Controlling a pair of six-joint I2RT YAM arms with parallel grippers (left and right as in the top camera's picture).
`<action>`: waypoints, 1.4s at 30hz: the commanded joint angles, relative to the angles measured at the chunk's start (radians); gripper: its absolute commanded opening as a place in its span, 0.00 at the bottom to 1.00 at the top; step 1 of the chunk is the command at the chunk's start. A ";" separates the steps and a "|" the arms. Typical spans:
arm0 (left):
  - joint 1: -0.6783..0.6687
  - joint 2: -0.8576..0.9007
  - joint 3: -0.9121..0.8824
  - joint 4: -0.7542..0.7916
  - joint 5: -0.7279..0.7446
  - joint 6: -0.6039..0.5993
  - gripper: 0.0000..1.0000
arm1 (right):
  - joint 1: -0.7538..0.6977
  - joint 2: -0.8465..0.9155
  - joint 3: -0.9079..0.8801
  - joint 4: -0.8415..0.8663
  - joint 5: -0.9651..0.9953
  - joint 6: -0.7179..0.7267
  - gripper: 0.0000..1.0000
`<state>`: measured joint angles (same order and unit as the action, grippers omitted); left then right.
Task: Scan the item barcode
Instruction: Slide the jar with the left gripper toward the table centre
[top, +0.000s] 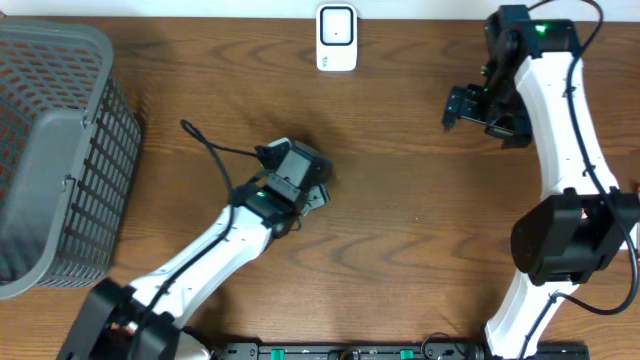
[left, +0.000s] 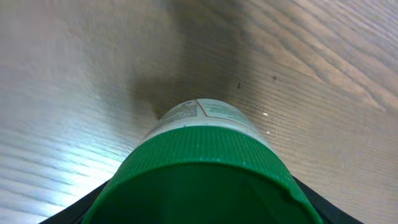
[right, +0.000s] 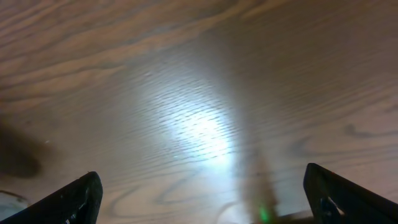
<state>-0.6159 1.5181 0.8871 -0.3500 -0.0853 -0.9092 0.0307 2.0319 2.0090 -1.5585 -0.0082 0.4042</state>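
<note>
Two arms stood over the wooden table (top: 400, 230) in the overhead view. The left gripper (top: 312, 190) was at the table's middle, and its own body hid whatever it carried. The right gripper (top: 462, 108) was far off at the upper right, and a white scanner (top: 336, 38) sat at the far edge. A grey basket (top: 60, 150) stood at the left. The left wrist view supplied what the overhead lacked: a bottle (left: 199, 118) with a white printed label and a green cap (left: 202, 180) filled the gap between the dark fingers (left: 78, 211), which were clamped against the cap's sides. No barcode could be made out. In the right wrist view the fingers (right: 74, 199) were spread wide over bare wood, with nothing between them.
</note>
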 joint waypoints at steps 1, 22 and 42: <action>-0.032 0.046 0.028 0.019 -0.047 -0.169 0.64 | -0.021 -0.003 -0.001 -0.005 -0.001 -0.013 0.99; -0.095 0.238 0.142 0.198 0.106 -0.044 0.64 | -0.023 -0.003 -0.001 -0.010 -0.008 -0.013 0.99; -0.149 0.247 0.193 0.126 0.100 0.023 0.70 | -0.023 -0.003 -0.001 -0.010 -0.008 -0.013 0.99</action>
<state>-0.7673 1.7657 1.0451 -0.2245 0.0242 -0.9146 0.0090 2.0319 2.0090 -1.5669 -0.0116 0.4042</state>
